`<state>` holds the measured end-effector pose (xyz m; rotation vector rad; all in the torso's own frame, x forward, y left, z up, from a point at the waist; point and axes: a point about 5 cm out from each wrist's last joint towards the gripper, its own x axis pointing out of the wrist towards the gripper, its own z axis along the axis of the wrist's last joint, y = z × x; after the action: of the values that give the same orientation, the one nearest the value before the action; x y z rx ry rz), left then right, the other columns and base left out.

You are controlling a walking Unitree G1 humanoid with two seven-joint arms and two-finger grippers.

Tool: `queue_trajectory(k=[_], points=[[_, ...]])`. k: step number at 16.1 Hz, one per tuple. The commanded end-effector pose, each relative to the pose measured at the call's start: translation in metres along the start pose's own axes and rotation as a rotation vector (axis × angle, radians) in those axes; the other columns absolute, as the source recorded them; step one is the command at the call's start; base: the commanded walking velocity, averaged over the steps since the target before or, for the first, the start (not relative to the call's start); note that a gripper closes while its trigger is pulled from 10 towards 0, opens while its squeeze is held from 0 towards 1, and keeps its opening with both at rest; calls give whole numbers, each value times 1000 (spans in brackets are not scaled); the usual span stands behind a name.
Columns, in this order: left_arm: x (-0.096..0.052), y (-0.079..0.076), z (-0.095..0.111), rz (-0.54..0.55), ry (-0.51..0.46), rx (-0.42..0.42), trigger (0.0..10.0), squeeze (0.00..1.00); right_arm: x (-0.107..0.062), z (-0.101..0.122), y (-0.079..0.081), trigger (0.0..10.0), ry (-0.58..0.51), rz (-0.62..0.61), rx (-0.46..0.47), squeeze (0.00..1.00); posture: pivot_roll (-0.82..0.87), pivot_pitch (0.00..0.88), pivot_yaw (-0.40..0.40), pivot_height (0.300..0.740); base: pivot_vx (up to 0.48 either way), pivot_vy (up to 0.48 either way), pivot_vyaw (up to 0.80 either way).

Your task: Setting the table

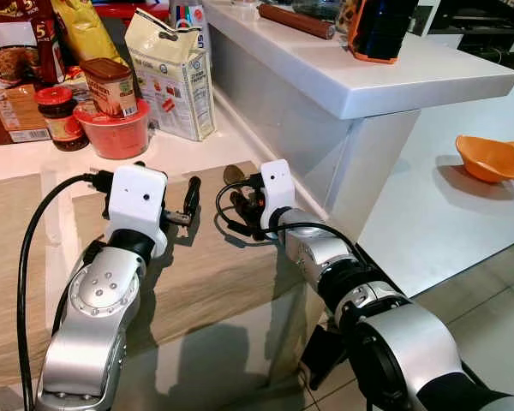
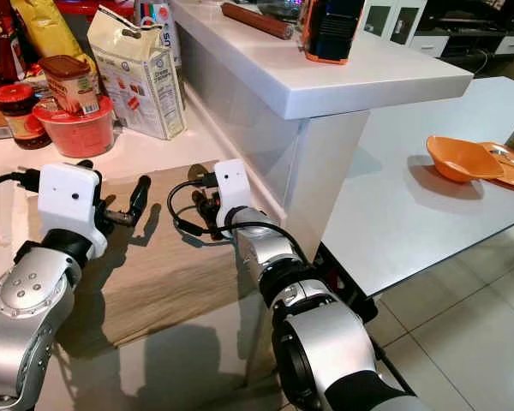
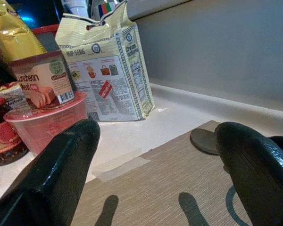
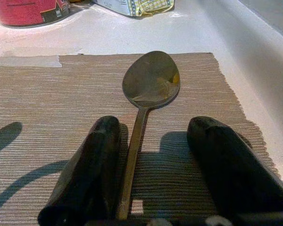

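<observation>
A metal spoon (image 4: 151, 80) lies flat on a tan woven placemat (image 1: 206, 274), near the mat's far right corner, its bowl (image 1: 234, 174) pointing toward the groceries at the back. My right gripper (image 4: 155, 129) is open and low over the mat. Its two black fingers straddle the spoon's handle, which runs close along one finger (image 4: 92, 160). My left gripper (image 1: 188, 201) hovers open over the mat to the left of the spoon, with nothing between its fingers. The spoon bowl (image 3: 203, 140) also appears in the left wrist view.
Behind the mat stand a cracker bag (image 1: 176, 77), a red tub (image 1: 114, 133) with a luncheon meat can (image 1: 110, 86) on it, and jars (image 1: 56, 111). A raised white ledge (image 1: 360, 77) borders the right. A white table (image 1: 428, 205) with an orange bowl (image 1: 490, 157) lies beyond.
</observation>
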<state>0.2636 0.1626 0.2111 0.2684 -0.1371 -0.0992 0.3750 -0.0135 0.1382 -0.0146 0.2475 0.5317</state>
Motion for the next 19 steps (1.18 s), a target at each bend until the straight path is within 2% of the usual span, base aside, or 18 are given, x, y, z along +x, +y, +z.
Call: queue_trajectory(k=[1, 7, 9, 10, 11, 12, 13, 16, 19], points=[[2, 2, 4, -3, -9, 5, 10000, 0, -1, -18, 2, 0, 89, 4, 21, 0, 158, 0, -46, 732, 0, 0, 0], [2, 1, 2, -12, 3, 6, 10000, 0, -2, -19, 3, 0, 73, 11, 16, 0, 151, 0, -40, 732, 0, 0, 0], [3, 1, 2, -14, 4, 9, 10000, 0, -1, -10, 6, 0, 18, 33, -3, 0, 150, 0, -37, 732, 0, 0, 0], [3, 1, 2, -16, 4, 10, 10000, 0, 0, -1, 9, 0, -36, 52, -49, 0, 150, 0, -36, 732, 0, 0, 0], [3, 1, 2, -17, 4, 11, 10000, 0, 0, 18, 15, 0, -153, 86, -126, 0, 152, 0, -35, 732, 0, 0, 0], [3, 1, 2, -16, 4, 13, 10000, 0, -4, 49, 24, 0, -335, 131, -195, 0, 152, 0, -35, 732, 0, 0, 0], [3, 1, 2, -16, 6, 13, 10000, 0, -6, 62, 28, 0, -398, 143, -223, 0, 152, 0, -35, 732, 0, 0, 0], [2, 0, 1, -17, 8, 11, 10000, 0, -10, 82, 27, 0, -477, 142, -224, 0, 150, 0, -37, 732, 0, 0, 0], [3, 0, 1, -18, 8, 12, 10000, 0, -10, 75, 23, 0, -458, 111, -262, 0, 149, 0, -39, 732, 0, 0, 0]])
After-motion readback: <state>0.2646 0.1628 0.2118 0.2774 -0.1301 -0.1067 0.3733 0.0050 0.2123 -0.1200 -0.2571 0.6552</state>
